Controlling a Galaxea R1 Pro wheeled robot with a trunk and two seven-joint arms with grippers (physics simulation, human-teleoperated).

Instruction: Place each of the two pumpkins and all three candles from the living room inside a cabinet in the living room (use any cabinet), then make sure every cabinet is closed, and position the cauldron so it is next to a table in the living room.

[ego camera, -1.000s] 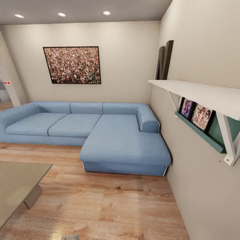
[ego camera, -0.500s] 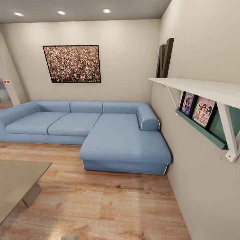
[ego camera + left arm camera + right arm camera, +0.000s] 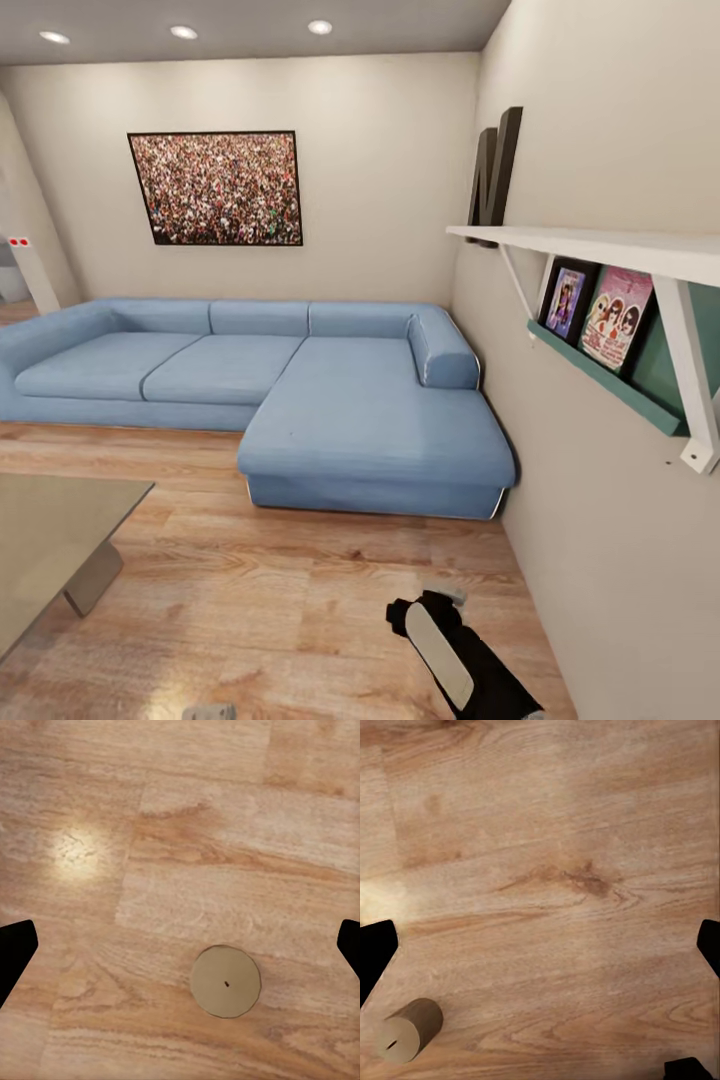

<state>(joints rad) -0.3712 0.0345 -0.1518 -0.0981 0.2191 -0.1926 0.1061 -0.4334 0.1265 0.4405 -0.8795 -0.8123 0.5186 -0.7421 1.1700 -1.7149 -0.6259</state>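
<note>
Since both grippers hung spread wide over bare floor (image 3: 225,832), a candle (image 3: 226,981) stood below the left one, the same candle (image 3: 406,1031) near the right, probably lining up a grab.

A: The floor (image 3: 300,600) looks like varnished wood, warm grain with a soft sheen; in the left wrist view a pale glare spot sits on the planks.

B: The sofa (image 3: 350,400) reads as matt blue cloth, finely textured. The coffee table (image 3: 50,540) has a smooth grey-green top, faintly reflective.

A: The candle (image 3: 226,981) is matt beige, waxy and smooth. The one in the right wrist view (image 3: 409,1030) is the same candle.

B: The wall shelf (image 3: 600,250) is painted white, matt. The right arm (image 3: 460,660) looks like black plastic with a glossy pale panel.
</note>
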